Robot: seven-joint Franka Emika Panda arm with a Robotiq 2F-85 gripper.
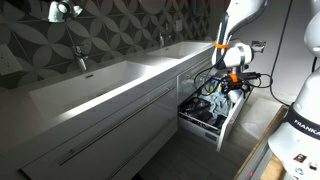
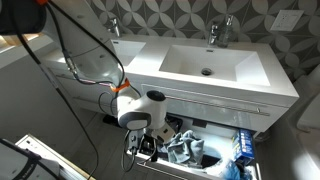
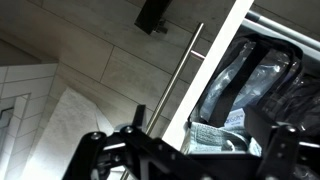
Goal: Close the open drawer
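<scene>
The open drawer (image 1: 231, 122) is the lower one at the end of a white vanity, pulled out and full of clutter. In the wrist view its white front panel (image 3: 205, 70) carries a metal bar handle (image 3: 181, 78). My gripper (image 1: 222, 88) hangs over the drawer's outer end. It also shows above the drawer's left part in an exterior view (image 2: 146, 140). In the wrist view its dark fingers (image 3: 190, 152) are spread wide on either side of the front panel's top edge, holding nothing.
The drawer holds a grey cloth (image 2: 185, 150), a blue package (image 2: 243, 148) and a printed pack (image 3: 215, 138). The vanity top has two sinks with taps (image 2: 215, 30). Robot cables (image 1: 250, 82) hang beside the drawer. A tiled floor (image 3: 60, 120) lies below.
</scene>
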